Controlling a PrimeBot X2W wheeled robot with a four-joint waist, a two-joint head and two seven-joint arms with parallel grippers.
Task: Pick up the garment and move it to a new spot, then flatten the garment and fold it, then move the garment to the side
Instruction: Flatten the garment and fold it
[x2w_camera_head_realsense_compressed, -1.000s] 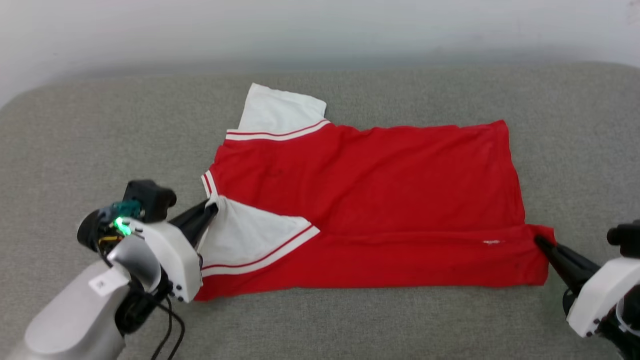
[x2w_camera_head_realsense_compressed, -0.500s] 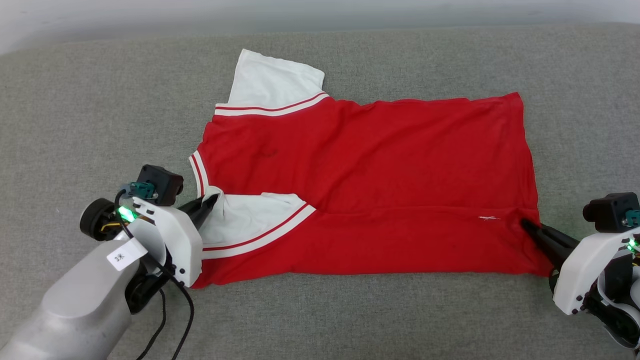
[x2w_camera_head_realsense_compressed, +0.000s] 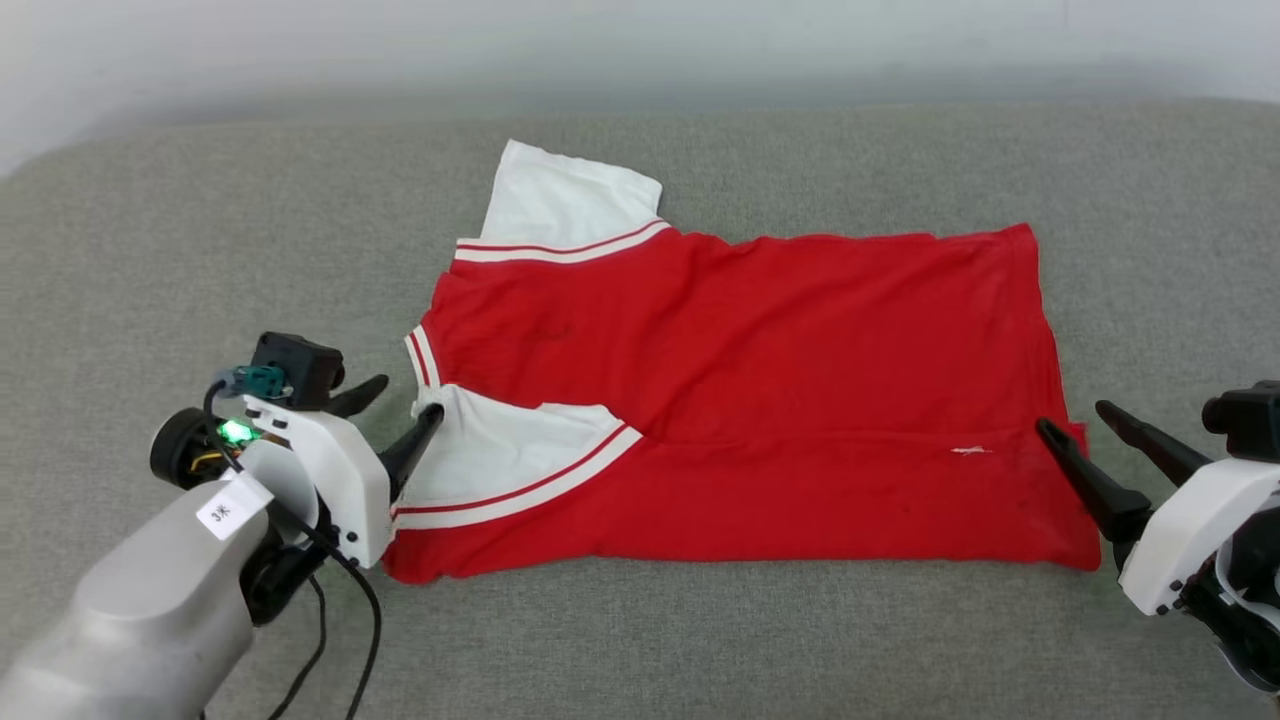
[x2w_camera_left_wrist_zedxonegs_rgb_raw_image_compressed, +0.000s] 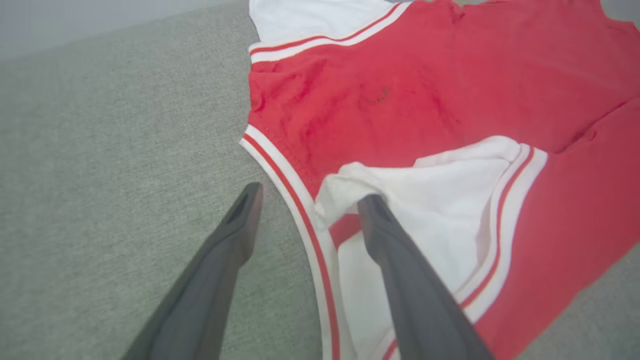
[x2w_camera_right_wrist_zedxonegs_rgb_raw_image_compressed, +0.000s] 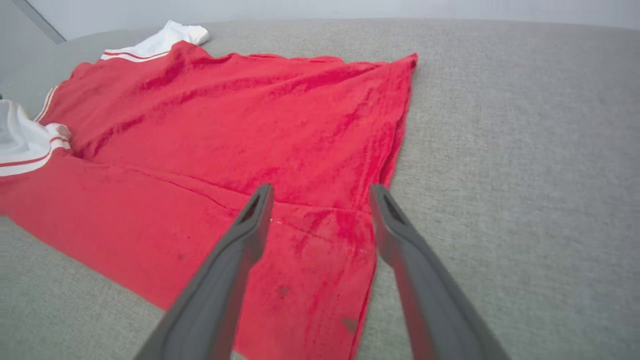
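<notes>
Grey upholstered surface (x2w_camera_head_realsense_compressed: 200, 250) carries everything. Mid-surface lies the garment (x2w_camera_head_realsense_compressed: 760, 350), plain red side up, neck toward the robot's left, hem toward its right. Its near long edge is doubled over toward the middle, so a first lengthwise fold looks laid. The near sleeve (x2w_camera_head_realsense_compressed: 500, 460) is tucked in on that band, keeping the outline straight. At the collar end, left gripper (x2w_camera_head_realsense_compressed: 408, 395): fingers wide, gripping nothing, one finger touching the sleeve. At the hem corner, right gripper (x2w_camera_head_realsense_compressed: 1073, 416): equally wide, empty.

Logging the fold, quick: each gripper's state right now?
Left gripper: open, holding nothing, at the garment edge.
Right gripper: open, holding nothing.
</notes>
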